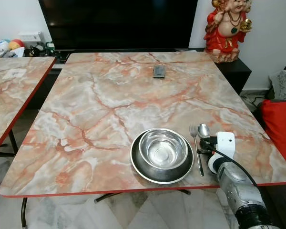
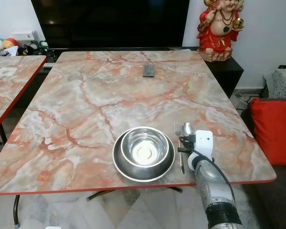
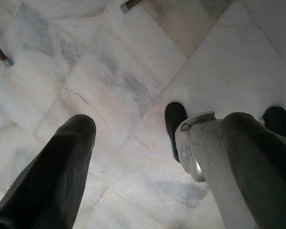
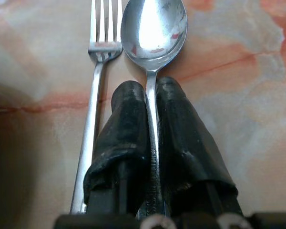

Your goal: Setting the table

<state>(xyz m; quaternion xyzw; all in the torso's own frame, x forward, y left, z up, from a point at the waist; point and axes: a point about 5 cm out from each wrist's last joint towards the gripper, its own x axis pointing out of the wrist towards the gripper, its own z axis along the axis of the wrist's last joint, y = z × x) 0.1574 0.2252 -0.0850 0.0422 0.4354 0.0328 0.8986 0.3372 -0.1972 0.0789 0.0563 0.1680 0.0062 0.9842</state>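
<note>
Right gripper [image 4: 152,119] jaws clamp the spoon [image 4: 153,33] by its thin handle, bowl ahead of the jaws on the desk [image 1: 95,95] beside the fork [image 4: 97,86]; light, stiff, slippery steel, best pinched mid-handle.

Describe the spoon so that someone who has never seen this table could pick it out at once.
On the big marbled table, look at the near edge, to the right of the steel bowl sitting in a plate. Two pieces of cutlery lie there side by side: the fork nearer the bowl, and the spoon beyond it. The spoon has the rounded bowl, and the right gripper pinches its handle.
</note>
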